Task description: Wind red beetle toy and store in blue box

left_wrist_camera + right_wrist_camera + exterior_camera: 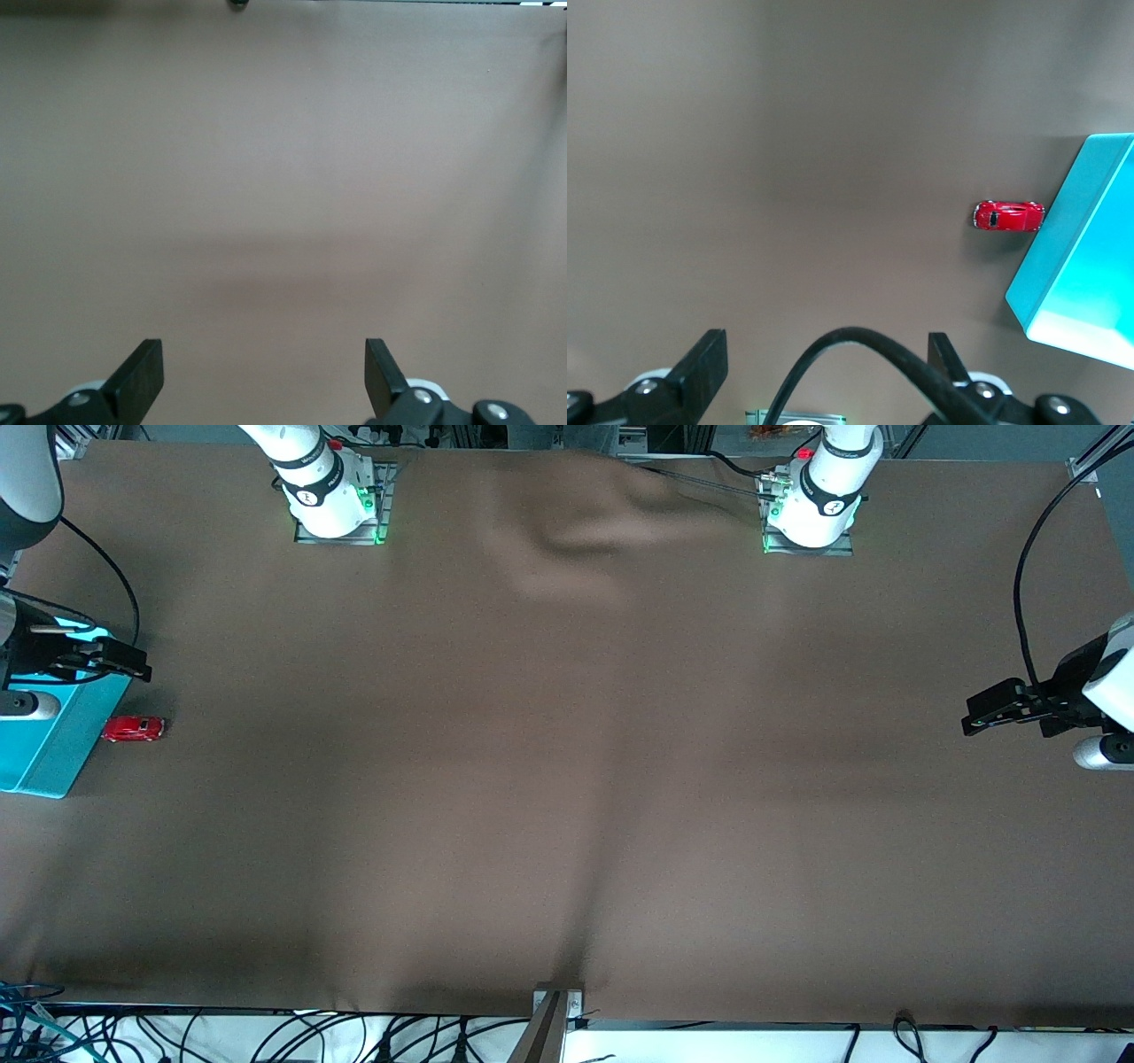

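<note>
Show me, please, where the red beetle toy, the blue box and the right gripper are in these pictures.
red beetle toy (pixel 133 729), front view, middle of its roof.
blue box (pixel 1063 243), right wrist view, its teal side wall.
right gripper (pixel 133 662), front view, between its open jaws.

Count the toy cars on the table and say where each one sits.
1. The red beetle toy sits on the table at the right arm's end, right beside the blue box's side wall. The box interior is partly covered, so another could be hidden.

Both grippers, left gripper and right gripper, hover with fingers spread.
</note>
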Robot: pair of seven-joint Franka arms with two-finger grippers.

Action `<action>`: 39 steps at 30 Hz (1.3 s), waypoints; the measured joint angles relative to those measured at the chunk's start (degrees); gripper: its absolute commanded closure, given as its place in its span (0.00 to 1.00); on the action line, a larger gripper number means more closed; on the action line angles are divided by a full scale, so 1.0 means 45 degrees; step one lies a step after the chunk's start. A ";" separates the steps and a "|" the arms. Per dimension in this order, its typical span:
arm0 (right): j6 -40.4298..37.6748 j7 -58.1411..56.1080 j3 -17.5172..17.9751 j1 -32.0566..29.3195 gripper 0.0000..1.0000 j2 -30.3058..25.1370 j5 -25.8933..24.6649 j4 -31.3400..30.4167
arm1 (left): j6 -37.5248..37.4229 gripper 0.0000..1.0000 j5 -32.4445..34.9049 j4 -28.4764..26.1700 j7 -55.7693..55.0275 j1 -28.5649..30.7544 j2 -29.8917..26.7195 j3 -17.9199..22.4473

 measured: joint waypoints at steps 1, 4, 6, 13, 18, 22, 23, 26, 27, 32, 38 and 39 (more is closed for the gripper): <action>0.0210 0.0060 -0.0066 0.0000 0.00 0.0009 -0.0009 -0.0157 | 0.0000 0.00 0.0000 0.0000 0.0000 0.0000 0.0000 0.0000; 0.0704 0.0172 -0.0285 -0.0001 0.00 0.0019 -0.0022 -0.0534 | 0.0000 0.00 0.0000 0.0000 0.0000 0.0000 0.0000 0.0000; 0.1028 0.0190 -0.0469 -0.0003 0.00 0.0018 -0.0026 -0.0780 | 0.0000 0.00 0.0000 0.0000 0.0000 0.0001 0.0000 0.0000; 0.2623 0.0191 -0.1040 -0.0007 0.00 0.0022 -0.0032 -0.1895 | 0.0000 0.00 0.0000 0.0000 0.0000 0.0024 0.0002 0.0006; 0.3888 0.0202 -0.1557 -0.0003 0.00 0.0052 -0.0037 -0.2811 | 0.0000 0.00 0.0000 0.0000 0.0000 0.0041 0.0005 0.0010; 0.4839 0.0202 -0.2117 -0.0015 0.00 0.0142 -0.0038 -0.3528 | 0.0000 0.00 0.0000 0.0000 0.0000 0.0053 0.0019 0.0017; 0.5050 0.0202 -0.2242 -0.0020 0.00 0.0172 -0.0038 -0.3684 | 0.0000 0.00 0.0000 0.0000 0.0000 0.0056 0.0025 0.0019; 0.5578 0.0202 -0.2517 -0.0028 0.00 0.0262 -0.0038 -0.4045 | 0.0000 0.00 0.0000 0.0000 0.0000 0.0069 0.0042 0.0022; 0.5745 0.0202 -0.2598 -0.0028 0.00 0.0299 -0.0038 -0.4151 | 0.0000 0.00 0.0000 0.0000 0.0000 0.0074 0.0048 0.0024; 0.6371 0.0222 -0.2908 -0.0029 0.00 0.0479 -0.0038 -0.4541 | 0.0000 0.00 0.0000 0.0000 0.0001 0.0079 0.0077 0.0023; 0.6796 0.0756 -0.3302 -0.0029 0.00 0.0760 -0.0037 -0.4711 | 0.0000 0.00 0.0000 0.0000 0.0001 0.0057 0.0085 0.0013; 0.6923 0.0909 -0.3379 -0.0030 0.00 0.0823 -0.0037 -0.4755 | 0.0000 0.00 0.0000 0.0000 0.0001 0.0053 0.0085 0.0013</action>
